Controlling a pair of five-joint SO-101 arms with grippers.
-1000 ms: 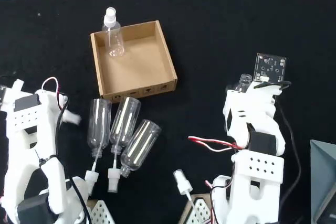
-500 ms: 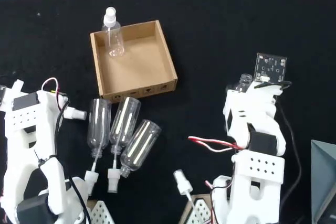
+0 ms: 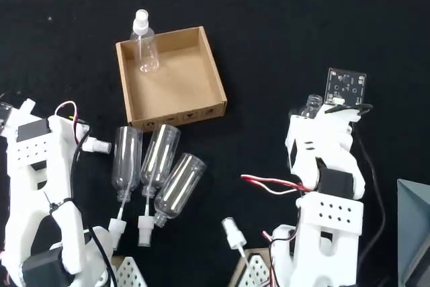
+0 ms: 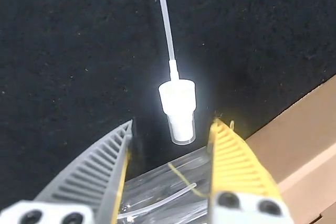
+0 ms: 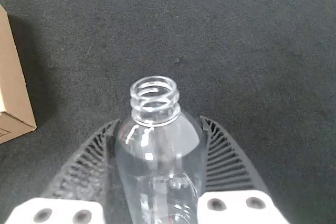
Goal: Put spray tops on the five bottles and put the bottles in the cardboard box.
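The loose spray top (image 4: 177,109) lies on the black table (image 3: 269,31) near its left edge, dip tube pointing away. It sits just ahead of the left gripper (image 4: 172,125), whose fingers are spread to either side of it.

I judge the step to be picking up this top. The grip should close on the ribbed collar and leave the thin tube free to enter a neck.

The right gripper (image 5: 157,124) pinches an uncapped bottle (image 5: 155,129) upright toward the right edge.

One of three lying bottles (image 3: 126,159) is just beside the top and could be knocked. Behind them is the cardboard box (image 3: 215,89) with a capped bottle (image 3: 144,48) in its far left corner. A second spray top (image 3: 235,236) lies at the near edge.
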